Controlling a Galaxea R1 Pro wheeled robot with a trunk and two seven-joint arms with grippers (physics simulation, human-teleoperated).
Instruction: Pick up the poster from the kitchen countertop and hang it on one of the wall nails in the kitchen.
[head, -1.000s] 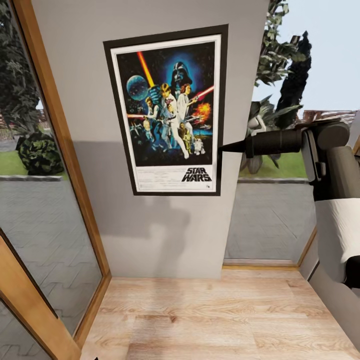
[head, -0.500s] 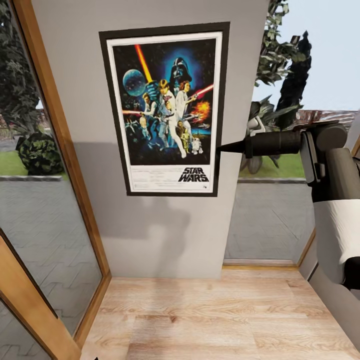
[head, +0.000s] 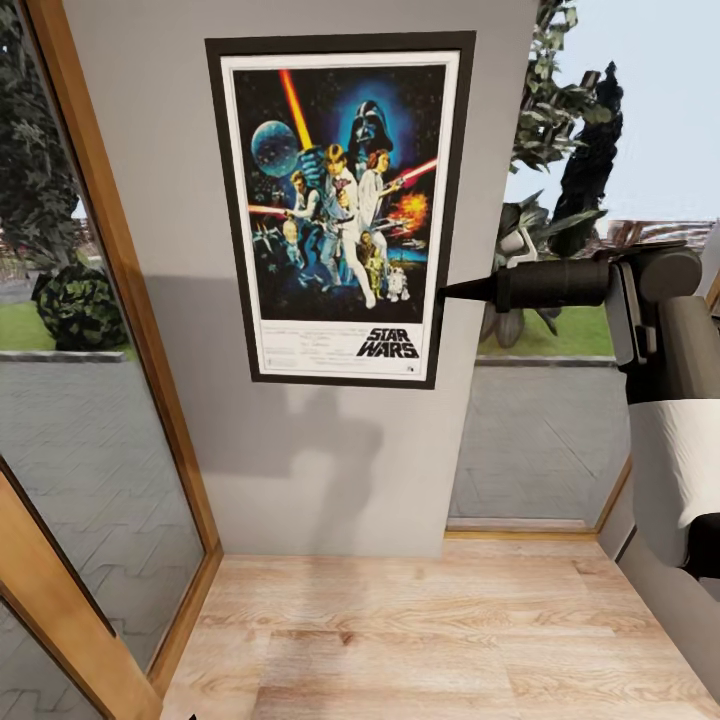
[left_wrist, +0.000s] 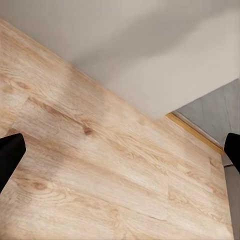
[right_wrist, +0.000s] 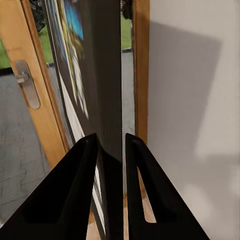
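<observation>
The hanging step is in hand: the poster (head: 342, 210) is held upright and just in front of the grey wall (head: 300, 470) between two glazed wooden door frames, well above the wooden floor (head: 400, 640). The right pincer (head: 452, 292) reaches in from the side and pinches the poster's right edge near its lower half; in the right wrist view its two black fingers (right_wrist: 75, 200) sit close on either side of the thin black frame (right_wrist: 107, 100), with the wall just behind. The left pincer (left_wrist: 120, 155) hangs low over the floor with its fingertips far apart at the edges of its own view, holding nothing. No nail is visible, so I cannot tell whether the poster's top is caught on one. By my judgement the task is near its end, and the next move calls for settling the poster onto the nail, then parting the right fingers carefully and drawing back sideways without dragging the frame.
</observation>
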